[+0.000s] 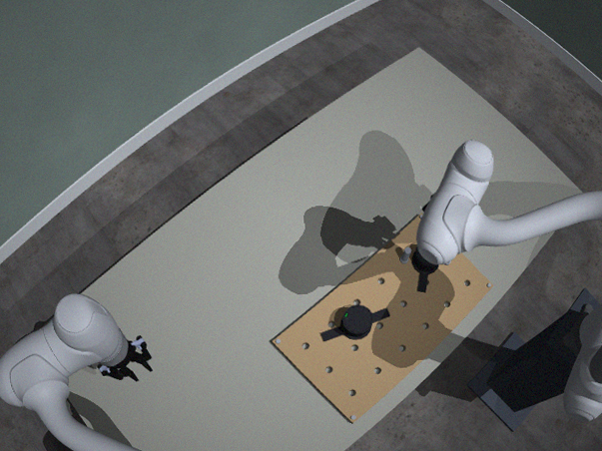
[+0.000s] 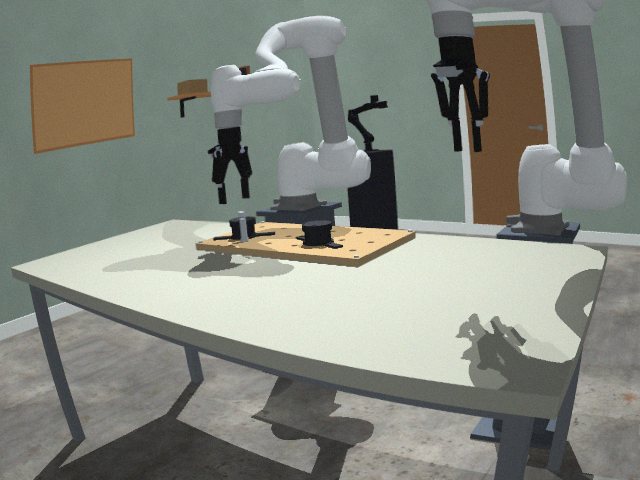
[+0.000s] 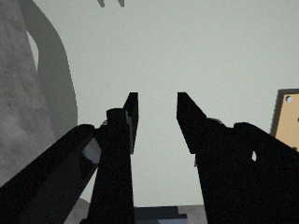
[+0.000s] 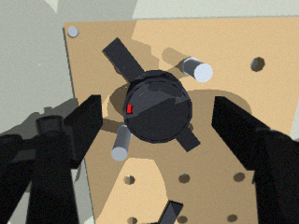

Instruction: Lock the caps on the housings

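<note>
A black housing stands upright on the wooden board (image 1: 304, 364) (image 2: 379, 235) (image 3: 287, 128) (image 4: 276, 37). Its round cap (image 2: 235, 229) (image 4: 156, 128) has a red mark, and grey pegs stand at either side. A second upright black housing has a cap (image 1: 357, 322) (image 2: 316, 234) with a green mark and two side bars. My right gripper (image 2: 233, 199) (image 4: 157, 110) is open and empty above the red-marked cap, its fingers on either side in the wrist view. My left gripper (image 1: 144, 373) (image 2: 467, 148) (image 3: 157, 105) is partly open and empty, high over the table, far from the board.
Two grey pegs (image 4: 203, 72) (image 4: 120, 153) rise from the board close to the red-marked housing; one peg (image 1: 405, 254) (image 2: 243, 227) shows in the top and exterior views. The board has several holes. The right arm (image 1: 450, 216) hides part of the board in the top view.
</note>
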You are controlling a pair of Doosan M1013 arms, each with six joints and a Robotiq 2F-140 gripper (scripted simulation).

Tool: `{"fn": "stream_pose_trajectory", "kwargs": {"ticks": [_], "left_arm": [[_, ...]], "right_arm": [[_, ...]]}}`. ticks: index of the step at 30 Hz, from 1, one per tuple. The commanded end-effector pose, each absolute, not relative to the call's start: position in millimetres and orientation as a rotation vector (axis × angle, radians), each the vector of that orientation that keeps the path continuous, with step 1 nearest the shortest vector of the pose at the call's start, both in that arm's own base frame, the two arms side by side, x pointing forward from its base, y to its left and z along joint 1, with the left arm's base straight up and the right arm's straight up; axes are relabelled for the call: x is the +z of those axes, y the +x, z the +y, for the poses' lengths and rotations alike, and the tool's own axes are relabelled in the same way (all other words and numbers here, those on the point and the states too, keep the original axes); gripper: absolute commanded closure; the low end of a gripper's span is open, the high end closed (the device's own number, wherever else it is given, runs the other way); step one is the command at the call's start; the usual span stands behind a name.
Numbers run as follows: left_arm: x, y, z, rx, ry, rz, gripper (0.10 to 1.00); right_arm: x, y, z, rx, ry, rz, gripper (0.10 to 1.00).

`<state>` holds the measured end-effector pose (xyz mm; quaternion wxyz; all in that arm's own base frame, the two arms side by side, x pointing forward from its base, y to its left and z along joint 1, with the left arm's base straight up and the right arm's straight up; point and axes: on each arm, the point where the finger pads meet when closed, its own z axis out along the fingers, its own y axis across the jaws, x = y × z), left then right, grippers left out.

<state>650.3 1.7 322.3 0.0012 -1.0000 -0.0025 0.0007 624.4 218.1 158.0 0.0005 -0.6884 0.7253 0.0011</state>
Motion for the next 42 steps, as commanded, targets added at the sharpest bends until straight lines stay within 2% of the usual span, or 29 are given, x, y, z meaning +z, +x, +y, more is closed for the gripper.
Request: {"fn": "stream_pose_trajectory", "kwargs": {"ticks": [1, 10, 42], "left_arm": [[323, 650, 2, 0.000, -3.139, -0.008, 0.770], [323, 650, 2, 0.000, -3.139, -0.008, 0.770], [323, 650, 2, 0.000, -3.139, -0.008, 0.770]], "right_arm": [[155, 625, 223, -0.006, -2.119, 2.320, 0.403], [139, 622, 245, -0.005, -1.915, 2.490, 0.403], [98, 623, 242, -0.001, -1.922, 2.484, 0.403]]}}
